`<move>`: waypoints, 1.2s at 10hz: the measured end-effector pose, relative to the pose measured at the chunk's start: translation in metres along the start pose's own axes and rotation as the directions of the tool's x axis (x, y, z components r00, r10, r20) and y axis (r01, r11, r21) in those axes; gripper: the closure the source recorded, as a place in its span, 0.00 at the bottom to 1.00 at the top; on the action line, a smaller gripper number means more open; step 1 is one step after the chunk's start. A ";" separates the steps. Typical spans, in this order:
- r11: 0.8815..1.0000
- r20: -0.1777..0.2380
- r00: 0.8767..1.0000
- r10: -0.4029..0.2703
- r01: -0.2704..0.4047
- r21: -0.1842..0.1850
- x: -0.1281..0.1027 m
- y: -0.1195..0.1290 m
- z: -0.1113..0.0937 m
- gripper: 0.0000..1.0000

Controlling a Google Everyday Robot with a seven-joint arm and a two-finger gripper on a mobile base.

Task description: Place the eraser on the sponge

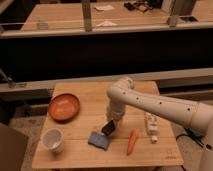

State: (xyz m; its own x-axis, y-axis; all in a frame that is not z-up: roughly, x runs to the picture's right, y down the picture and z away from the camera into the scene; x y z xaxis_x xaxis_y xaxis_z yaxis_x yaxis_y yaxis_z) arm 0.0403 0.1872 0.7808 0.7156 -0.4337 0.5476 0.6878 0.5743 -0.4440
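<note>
The blue-grey sponge [98, 139] lies flat on the wooden table [90, 107], near its front middle. The black eraser [108, 127] hangs tilted just above the sponge's right rear corner, held at the tip of my gripper [110, 125]. The white arm comes in from the right and bends down over the table's centre. Whether the eraser touches the sponge cannot be told.
An orange bowl [64, 106] sits at the left of the table, with a white cup [53, 139] in front of it. An orange carrot [132, 142] lies right of the sponge. A white bottle-like item [151, 126] lies further right. Dark counters stand behind.
</note>
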 end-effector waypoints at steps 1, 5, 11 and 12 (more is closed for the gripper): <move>1.000 0.000 1.000 -0.003 0.003 -0.003 -0.003 0.001 0.000 0.89; 1.000 -0.002 1.000 -0.016 0.016 -0.021 -0.013 0.004 0.003 0.89; 0.998 -0.006 0.999 -0.040 0.040 -0.043 -0.023 0.006 0.004 0.89; 0.998 -0.008 0.999 -0.046 0.045 -0.047 -0.025 0.006 0.004 0.89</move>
State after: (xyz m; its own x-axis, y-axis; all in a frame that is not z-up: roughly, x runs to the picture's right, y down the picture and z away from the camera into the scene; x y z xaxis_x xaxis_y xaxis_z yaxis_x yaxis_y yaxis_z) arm 0.0260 0.2046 0.7670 0.6844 -0.4647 0.5618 0.7244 0.5209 -0.4516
